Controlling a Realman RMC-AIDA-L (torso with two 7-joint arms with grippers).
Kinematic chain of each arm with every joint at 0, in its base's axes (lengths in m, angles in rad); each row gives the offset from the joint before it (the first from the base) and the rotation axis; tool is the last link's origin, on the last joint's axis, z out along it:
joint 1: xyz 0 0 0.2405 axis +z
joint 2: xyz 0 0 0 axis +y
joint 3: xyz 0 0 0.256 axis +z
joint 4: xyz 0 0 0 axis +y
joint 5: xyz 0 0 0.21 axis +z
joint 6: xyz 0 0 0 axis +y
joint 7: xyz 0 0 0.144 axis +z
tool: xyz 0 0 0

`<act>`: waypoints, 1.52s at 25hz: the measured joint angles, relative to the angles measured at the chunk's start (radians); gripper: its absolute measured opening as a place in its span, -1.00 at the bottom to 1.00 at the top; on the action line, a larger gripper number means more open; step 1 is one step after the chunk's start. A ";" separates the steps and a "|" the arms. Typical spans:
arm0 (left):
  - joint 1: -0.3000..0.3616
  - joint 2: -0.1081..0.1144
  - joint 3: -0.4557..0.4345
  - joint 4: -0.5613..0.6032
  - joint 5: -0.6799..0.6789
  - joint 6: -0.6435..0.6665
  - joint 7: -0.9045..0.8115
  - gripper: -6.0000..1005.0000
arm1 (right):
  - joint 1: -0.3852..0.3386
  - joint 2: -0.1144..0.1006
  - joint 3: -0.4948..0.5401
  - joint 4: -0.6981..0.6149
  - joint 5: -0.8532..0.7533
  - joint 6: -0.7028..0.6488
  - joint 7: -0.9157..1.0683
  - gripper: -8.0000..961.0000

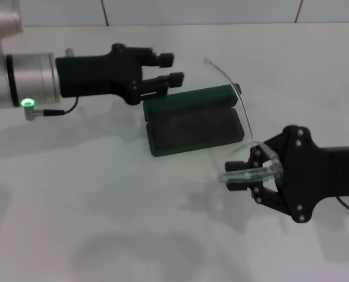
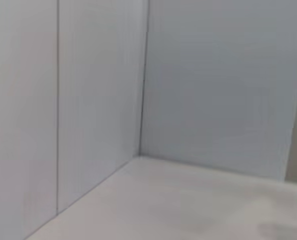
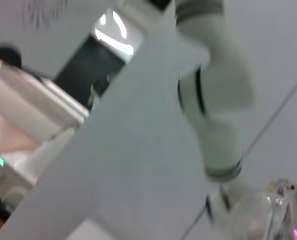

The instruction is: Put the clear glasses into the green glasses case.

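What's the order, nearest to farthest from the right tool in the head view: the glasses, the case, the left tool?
1. The glasses: one clear arm is clamped in the right tool.
2. The case: open on the table, up and to the left of that tool.
3. The left tool: beyond the case, at its far left corner.

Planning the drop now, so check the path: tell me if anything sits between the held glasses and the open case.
Nothing visible does. The right pincer holds the clear glasses beside the open green glasses case, with only bare table between. The left pincer is at the lid's far corner, off that path.
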 joint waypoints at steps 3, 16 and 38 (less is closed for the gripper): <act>0.021 -0.019 0.000 0.005 0.013 -0.017 0.072 -0.06 | 0.021 0.003 -0.020 0.004 0.041 -0.033 -0.002 -0.75; 0.015 -0.052 0.000 0.158 0.078 -0.003 0.249 -0.05 | 0.072 0.005 -0.121 0.056 0.094 -0.042 -0.025 -0.75; 0.012 -0.052 -0.002 0.188 0.052 0.106 0.305 -0.06 | 0.121 0.003 -0.112 0.191 0.100 -0.023 -0.039 -0.75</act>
